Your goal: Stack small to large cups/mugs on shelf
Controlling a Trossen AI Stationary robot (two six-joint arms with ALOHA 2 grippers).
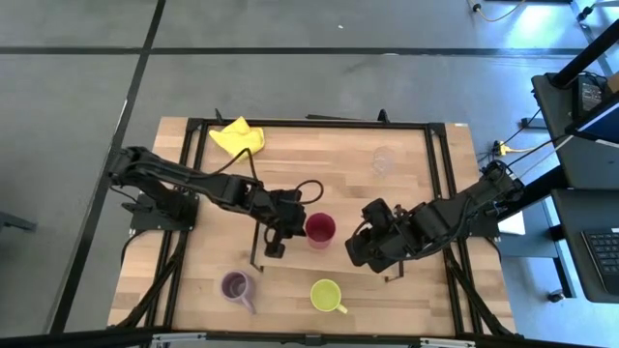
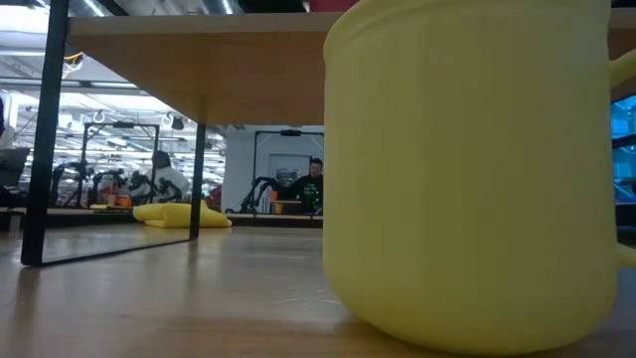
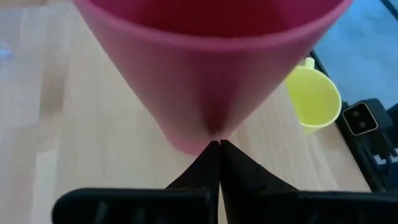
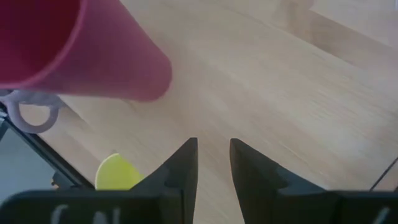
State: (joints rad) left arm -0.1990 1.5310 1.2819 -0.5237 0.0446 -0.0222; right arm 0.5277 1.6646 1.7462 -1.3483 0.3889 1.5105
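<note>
We saw 4 vessels on the wooden bench (image 1: 406, 280). Nearest the front edge stood the yellow-green mug (image 1: 326, 295), upright, handle pointing toward the right front corner; in the low view it filled about the right half of the picture. Just to its left, also by the front edge, stood the purple mug (image 1: 235, 286), upright, well apart from both grippers.

Farther in, about mid-bench, the shelf (image 1: 338, 203) spanned the surface on its thin black frames, and the red cup (image 1: 320, 229) stood upright on the board near its front edge. The left gripper (image 1: 276, 244) sat just left of the red cup; in the left wrist view its 2 fingers (image 3: 205, 168) met at the tips, pressed together with nothing between them, right at the cup's base. Whether the tips touched the cup we could not tell. The right gripper (image 1: 372, 246) hovered on the cup's right side, near it but apart, its 2 fingers (image 4: 183, 165) standing apart with bare wood showing in the gap.

Toward the far right corner the clear glass (image 1: 383, 159) stood alone. At the far edge, left of centre, lay the yellow cloth (image 1: 238, 136).
</note>
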